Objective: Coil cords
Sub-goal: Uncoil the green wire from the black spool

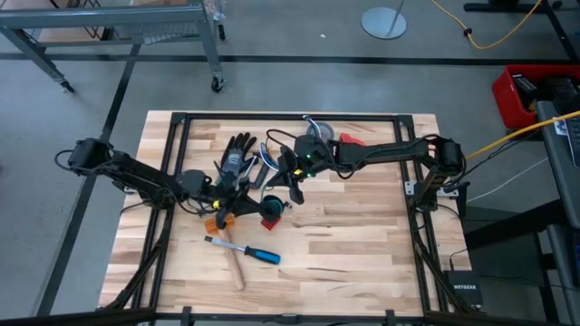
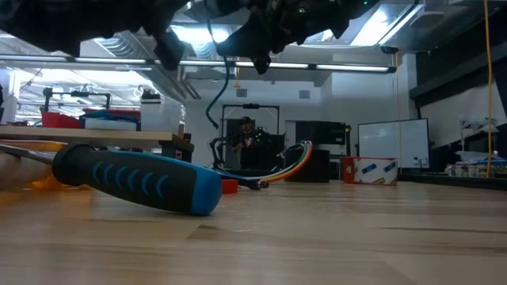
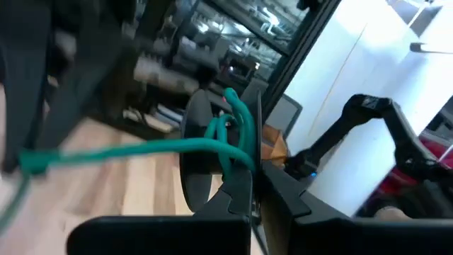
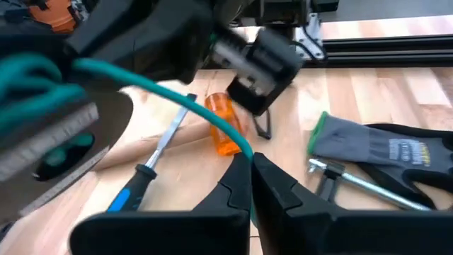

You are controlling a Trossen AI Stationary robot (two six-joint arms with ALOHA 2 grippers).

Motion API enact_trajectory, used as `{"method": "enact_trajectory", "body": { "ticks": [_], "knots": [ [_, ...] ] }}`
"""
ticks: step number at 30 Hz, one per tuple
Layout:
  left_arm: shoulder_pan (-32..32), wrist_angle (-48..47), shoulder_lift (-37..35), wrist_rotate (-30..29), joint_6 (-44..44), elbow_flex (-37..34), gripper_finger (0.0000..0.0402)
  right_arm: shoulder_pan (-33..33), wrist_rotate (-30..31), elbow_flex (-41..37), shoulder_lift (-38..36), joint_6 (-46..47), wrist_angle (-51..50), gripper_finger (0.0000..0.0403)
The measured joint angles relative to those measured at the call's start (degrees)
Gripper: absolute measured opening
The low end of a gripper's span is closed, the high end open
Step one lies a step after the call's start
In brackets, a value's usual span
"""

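My right gripper point(image 4: 251, 166) has its jaws pinched tight on a green cord point(image 4: 170, 95), which runs taut from the fingertips up and away across the right wrist view. My left gripper point(image 3: 251, 180) is clamped just as narrowly on the thin rim of a spool of green cord point(image 3: 141, 149), with a couple of loops bunched at the tips and one strand stretching off sideways. I judge the left grips the spool and the right grips the cord that runs from it, above the table so slack can be wound into a loop.

From overhead, both grippers meet mid-table point(image 1: 362, 226), the left point(image 1: 237, 201) just beside the right point(image 1: 292, 174), amid a cluttered pile. The multicoloured bundle of cords point(image 2: 289, 162) arcs near the far edge in the low view.

Counting outward: two arms, one blue-handled screwdriver point(image 1: 249, 252), one orange vial point(image 4: 225, 124), one grey glove point(image 4: 386, 152) with a metal clamp point(image 4: 354, 180) lying against it, and one small red block. How many separate cords lie in the pile I cannot tell.
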Motion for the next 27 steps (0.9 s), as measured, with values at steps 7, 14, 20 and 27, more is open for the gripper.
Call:
{"method": "enact_trajectory", "body": {
  "ticks": [7,14,20,27],
  "knots": [
    [-0.02,-0.08,-0.04,-5.87,6.41,0.74,0.0000,1.55,-2.30,0.00,0.00,-0.45,-4.84,0.0005],
    [0.04,-1.30,-0.02,-9.30,8.06,0.61,0.0000,1.48,-4.01,0.34,-0.21,-0.43,-15.88,0.0005],
    [0.11,-4.57,-0.02,-12.29,8.67,0.61,0.0001,1.46,-12.80,0.22,-0.22,-0.39,-21.53,0.0005],
    [0.09,-8.17,-0.02,-15.94,8.31,0.61,0.0001,1.35,-13.71,0.33,-0.17,-0.41,-28.22,0.0005]
  ]
}}
